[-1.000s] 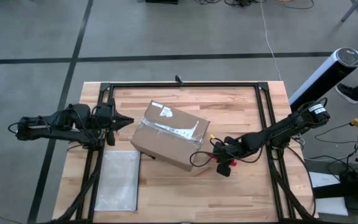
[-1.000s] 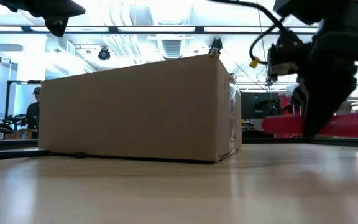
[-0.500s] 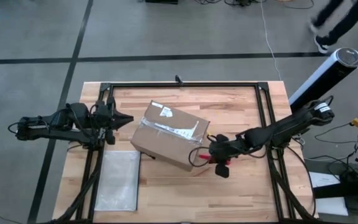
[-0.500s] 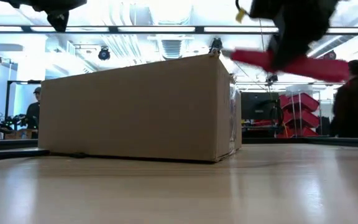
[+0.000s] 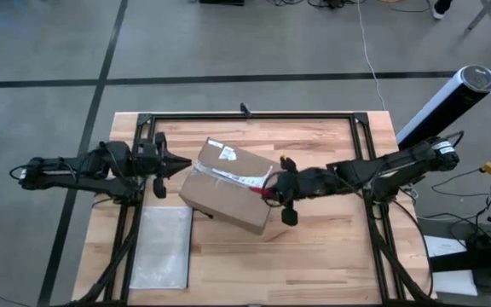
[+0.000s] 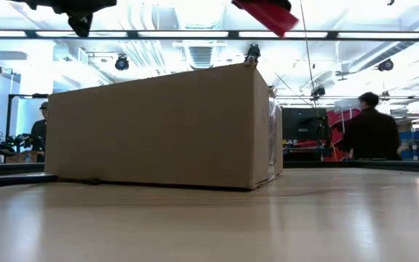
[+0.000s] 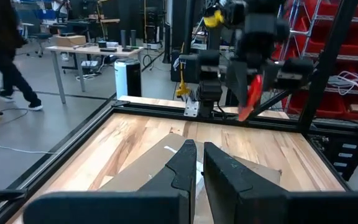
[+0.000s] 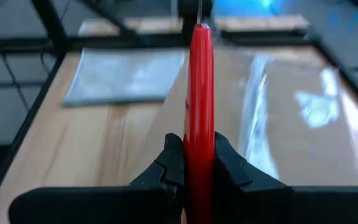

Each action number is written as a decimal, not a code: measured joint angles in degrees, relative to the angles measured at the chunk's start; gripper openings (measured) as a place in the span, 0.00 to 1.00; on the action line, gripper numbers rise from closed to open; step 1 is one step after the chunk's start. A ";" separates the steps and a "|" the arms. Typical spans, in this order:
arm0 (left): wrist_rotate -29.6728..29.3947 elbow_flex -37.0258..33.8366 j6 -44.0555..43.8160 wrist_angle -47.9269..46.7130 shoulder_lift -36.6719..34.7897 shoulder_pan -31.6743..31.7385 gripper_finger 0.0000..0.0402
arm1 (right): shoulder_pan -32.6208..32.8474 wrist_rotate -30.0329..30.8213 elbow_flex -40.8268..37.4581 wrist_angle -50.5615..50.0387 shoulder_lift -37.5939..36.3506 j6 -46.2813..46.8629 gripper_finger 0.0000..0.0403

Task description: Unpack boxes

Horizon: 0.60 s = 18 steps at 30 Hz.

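Observation:
The brown cardboard box (image 5: 228, 183) rests on its underside mid-table, slightly askew, with clear tape and a white label (image 5: 227, 153) on top. My right gripper (image 5: 278, 189) hovers over the box's right end, shut on a red utility knife (image 5: 267, 194). In the low view the knife (image 6: 268, 13) is above the box top (image 6: 158, 80). My left gripper (image 5: 184, 163) is shut and empty. It points level toward the box's left corner from above box height and touches nothing. My right gripper pinches the knife's red handle (image 8: 199, 140) between its two fingers (image 8: 169, 158), one on each flat side. The fingers reach in from the table's right, slanting slightly down, and lie along the knife. The knife juts forward past them, on edge, clear of the box.
A flat translucent pouch (image 5: 162, 247) lies on the table's near left. A black frame (image 5: 254, 117) runs around the table. A white cylinder (image 5: 446, 98) stands off the far right corner. A person (image 6: 369, 135) is in the room behind.
My right gripper has lifted the red knife from table level beside the box's right end to above the box top. It has moved toward the table's left over that end, tipped up nearer to level and rolled. My left gripper has edged toward the box.

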 joint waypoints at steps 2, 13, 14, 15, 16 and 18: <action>0.57 -0.01 0.38 1.54 1.25 0.00 0.04 | -1.12 -1.09 -0.08 3.10 0.00 -0.43 0.06; 3.68 -0.05 2.45 9.99 8.15 0.00 0.04 | -7.26 -7.08 -0.53 20.16 0.02 -2.82 0.06; 4.01 -0.05 2.68 10.77 8.79 0.00 0.04 | -7.82 -7.63 -0.57 21.71 0.02 -3.03 0.06; 4.49 -0.05 3.27 11.73 9.59 0.00 0.04 | -8.33 -8.42 -0.58 22.78 0.02 -2.76 0.06; 4.53 -0.06 4.27 12.60 10.41 -0.04 0.04 | -8.90 -9.62 -0.58 23.63 0.02 -1.77 0.06; 4.52 -0.08 6.85 14.27 11.73 -0.04 0.04 | -10.04 -12.25 -0.58 24.92 0.02 0.38 0.06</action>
